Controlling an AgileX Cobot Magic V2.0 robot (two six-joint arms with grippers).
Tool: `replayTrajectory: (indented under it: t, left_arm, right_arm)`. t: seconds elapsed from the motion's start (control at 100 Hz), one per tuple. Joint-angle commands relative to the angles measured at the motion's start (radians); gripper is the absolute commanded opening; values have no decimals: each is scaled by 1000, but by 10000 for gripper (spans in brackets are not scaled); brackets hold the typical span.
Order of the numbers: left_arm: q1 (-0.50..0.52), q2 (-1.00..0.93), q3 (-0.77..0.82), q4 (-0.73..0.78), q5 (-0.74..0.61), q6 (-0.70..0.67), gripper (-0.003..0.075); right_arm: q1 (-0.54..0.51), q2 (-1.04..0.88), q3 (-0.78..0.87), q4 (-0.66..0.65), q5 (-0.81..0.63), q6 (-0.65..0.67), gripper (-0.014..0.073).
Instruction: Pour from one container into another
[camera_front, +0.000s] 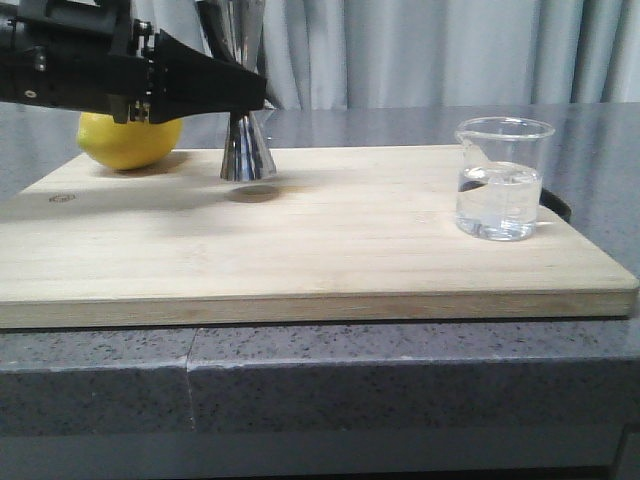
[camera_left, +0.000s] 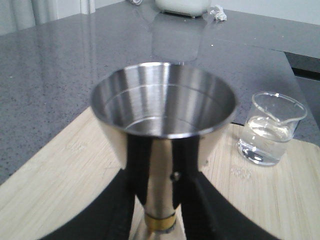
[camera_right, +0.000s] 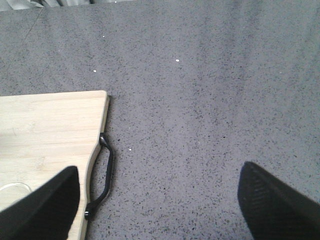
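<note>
Left gripper (camera_front: 250, 100) clamps one jigger (camera_front: 247, 150); right gripper (camera_right: 160, 200) spread; one beaker (camera_front: 500, 180), one lemon (camera_front: 128, 140).

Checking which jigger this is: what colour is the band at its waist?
Gold, on the otherwise shiny steel jigger; clearest in the left wrist view.

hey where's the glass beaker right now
In the front view the glass beaker stands upright on the right end of the wooden cutting board, far from the steel jigger and lemon at left.

Lemon (camera_front: 128, 141) on a wooden cutting board (camera_front: 300, 250) atop grey counter (camera_front: 400, 380)
</note>
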Motion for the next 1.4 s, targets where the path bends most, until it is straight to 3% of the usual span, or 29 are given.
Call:
replayTrajectory:
  t: [0.0,0.2,0.53,0.7,1.03,1.39]
  left_arm:
    - [-7,-78,-31,-74,124,-11,189]
    - [-7,-111,-31,-73,124,-3,189]
    - [-7,-109,-31,-69,124,-3,188]
    - [-7,-106,-31,-69,115,-3,189]
    - [-7,-106,-31,-69,115,-3,188]
    - [-7,-106,-31,-69,115,-3,188]
  right_arm:
    - [2,-2,-34,-12,-73,-16,582]
    - [61,12,-34,9,-144,-61,582]
    - [269,137,-27,9,-314,-61,582]
    - [335,143,56,9,-479,-61,582]
    - [341,137,372,7,-945,-61,582]
    - [328,165,467,7,-1010,-72,582]
